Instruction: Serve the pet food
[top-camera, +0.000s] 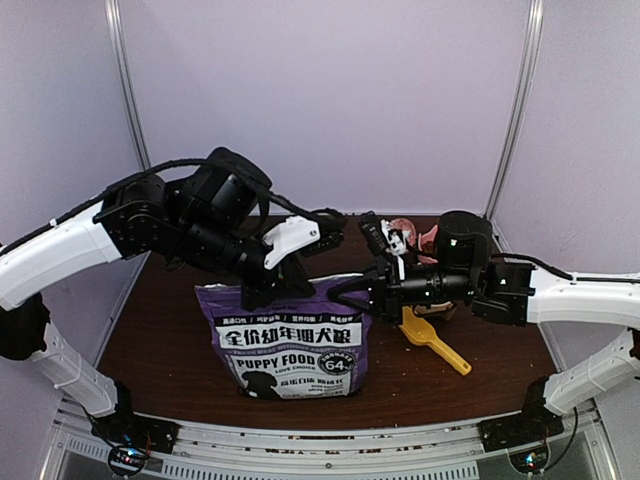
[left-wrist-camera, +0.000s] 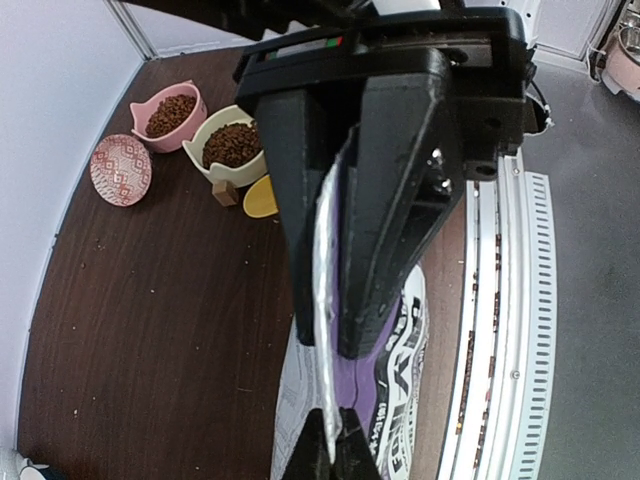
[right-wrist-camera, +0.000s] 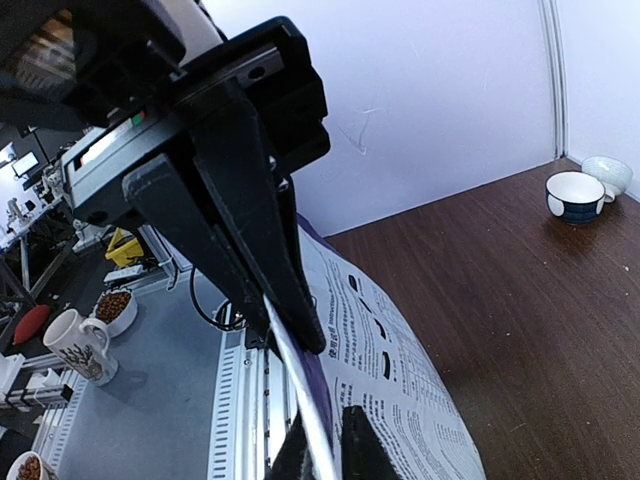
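Your left end effector (left-wrist-camera: 330, 335) is pressed together on the top edge of the purple bag (top-camera: 290, 345). Your right end effector (right-wrist-camera: 292, 335) pinches the same edge, further right in the overhead frame. The seam's long axis runs left to right across the middle of that frame, stretched between the two. No kibble shows at the bag mouth in any view. The pet food (left-wrist-camera: 232, 145) you can see fills a cream bowl (left-wrist-camera: 205, 162) and a pink bowl (left-wrist-camera: 165, 143) at the upper left of the left wrist view. Overhead, the right arm covers most of those bowls, and nothing in them can be made out. They lie just behind the right arm, so it is the nearer one, as it is to the yellow scoop (top-camera: 432, 342) on the counter (top-camera: 160, 330). The next move, I judge, is parting the seam.
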